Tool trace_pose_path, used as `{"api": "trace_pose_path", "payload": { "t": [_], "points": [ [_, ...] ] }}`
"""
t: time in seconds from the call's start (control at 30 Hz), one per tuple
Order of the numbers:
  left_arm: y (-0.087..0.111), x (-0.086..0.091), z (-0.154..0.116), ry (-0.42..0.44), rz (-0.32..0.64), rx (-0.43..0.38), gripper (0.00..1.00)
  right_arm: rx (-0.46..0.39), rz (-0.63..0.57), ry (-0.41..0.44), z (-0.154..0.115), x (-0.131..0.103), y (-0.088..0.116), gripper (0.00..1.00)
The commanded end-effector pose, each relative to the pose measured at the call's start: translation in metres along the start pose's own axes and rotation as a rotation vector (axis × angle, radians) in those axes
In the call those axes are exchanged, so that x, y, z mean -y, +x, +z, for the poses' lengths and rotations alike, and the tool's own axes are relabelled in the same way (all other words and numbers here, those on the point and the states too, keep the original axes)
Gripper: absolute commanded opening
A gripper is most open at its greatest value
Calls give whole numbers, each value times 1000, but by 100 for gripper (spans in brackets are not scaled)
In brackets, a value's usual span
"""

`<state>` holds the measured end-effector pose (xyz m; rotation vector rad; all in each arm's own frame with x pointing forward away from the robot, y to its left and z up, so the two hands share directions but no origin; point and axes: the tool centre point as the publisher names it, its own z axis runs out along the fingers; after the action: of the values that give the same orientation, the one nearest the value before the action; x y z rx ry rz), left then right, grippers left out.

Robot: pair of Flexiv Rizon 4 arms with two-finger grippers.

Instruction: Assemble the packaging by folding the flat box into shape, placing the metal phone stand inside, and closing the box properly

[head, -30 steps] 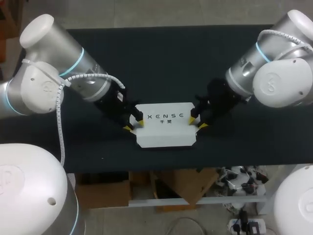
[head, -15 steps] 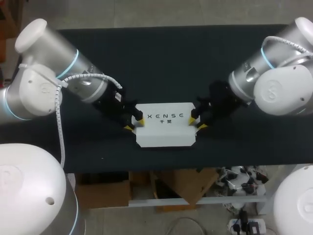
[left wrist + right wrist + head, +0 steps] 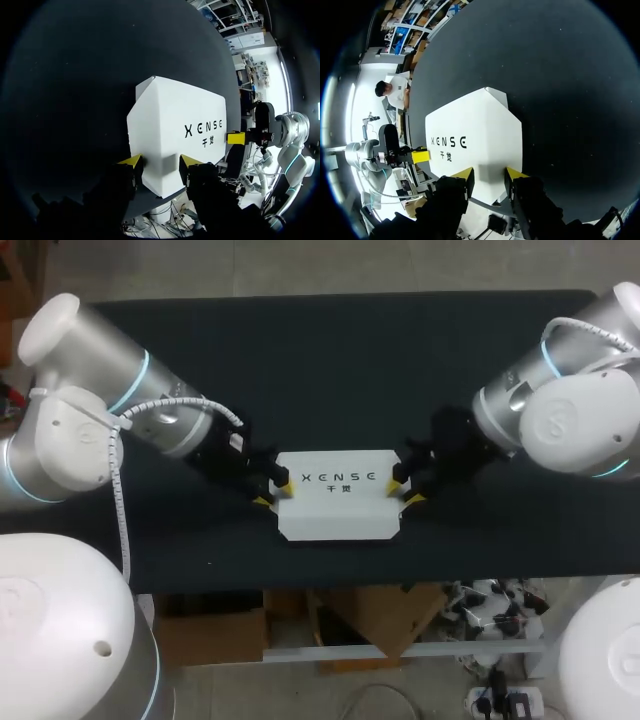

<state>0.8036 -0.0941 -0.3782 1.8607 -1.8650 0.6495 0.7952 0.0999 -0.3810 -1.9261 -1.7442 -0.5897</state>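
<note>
The white box (image 3: 338, 495) lies closed and flat-topped on the black table, near its front edge. My left gripper (image 3: 275, 492) is at the box's left end. In the left wrist view the tapered end of the box (image 3: 170, 135) sits between the two yellow tips of this gripper (image 3: 160, 161), which touch it from both sides. My right gripper (image 3: 402, 488) holds the opposite end the same way. From the right wrist, the box (image 3: 475, 135) narrows in between the right gripper (image 3: 490, 175). The metal phone stand is not visible.
The black table top (image 3: 340, 370) stretches bare behind the box and to both sides. Its front edge (image 3: 340, 585) runs just below the box.
Both arms' upper links have swung a little outward, the left one to the left, the right one to the right. The grippers and the box stay almost in place.
</note>
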Motion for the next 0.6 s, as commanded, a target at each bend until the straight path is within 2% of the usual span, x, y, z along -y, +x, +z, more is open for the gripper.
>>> {"api": "trace_pose_path", "payload": {
  "t": [0.03,0.6],
  "points": [
    [-2,-2,4,9,7,-7,49,-9,0,12,1,-1,-1,41],
    [-4,-2,7,27,51,-28,48,-16,-22,19,5,0,-2,41]
  ]
}}
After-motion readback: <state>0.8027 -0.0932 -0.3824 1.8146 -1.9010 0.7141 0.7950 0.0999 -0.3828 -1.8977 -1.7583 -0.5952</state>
